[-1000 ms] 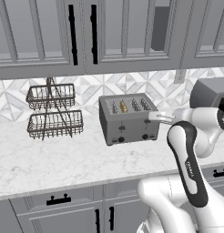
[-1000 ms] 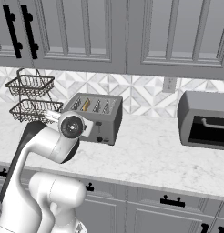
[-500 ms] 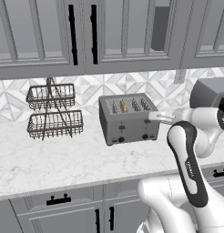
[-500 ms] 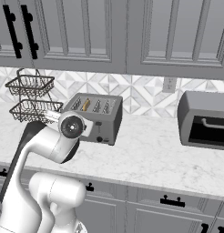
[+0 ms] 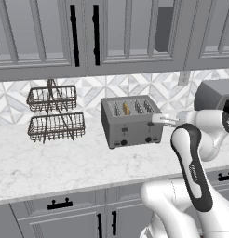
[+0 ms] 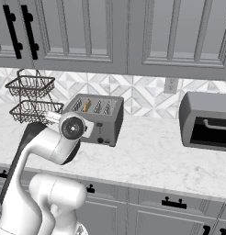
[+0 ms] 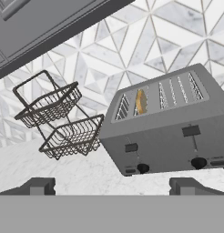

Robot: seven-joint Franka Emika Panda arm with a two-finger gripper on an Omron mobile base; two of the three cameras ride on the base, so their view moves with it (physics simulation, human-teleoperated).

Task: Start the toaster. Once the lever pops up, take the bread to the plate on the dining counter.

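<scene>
The grey four-slot toaster [image 5: 131, 122] [image 6: 98, 117] [image 7: 168, 123] stands on the marble wall counter [image 5: 65, 162] against the tiled wall. An orange-brown slice of bread [image 5: 126, 109] [image 6: 86, 105] [image 7: 141, 101] sits upright in its second slot from the left. Two dark knobs and two levers show on the toaster's front. My gripper [image 7: 113, 187] is open, its fingertips [image 7: 38, 185] wide apart with nothing between them. It hovers in front of the toaster, to the right of it in the left base view, and looks at its front from a short distance. The plate and the dining counter are out of view.
A two-tier wire basket rack [image 5: 55, 116] [image 6: 31, 98] [image 7: 59, 123] stands left of the toaster. A larger grey microwave-like box [image 6: 206, 124] [image 5: 216, 95] sits to the right. Grey upper cabinets [image 5: 111, 32] hang over the counter, drawers below.
</scene>
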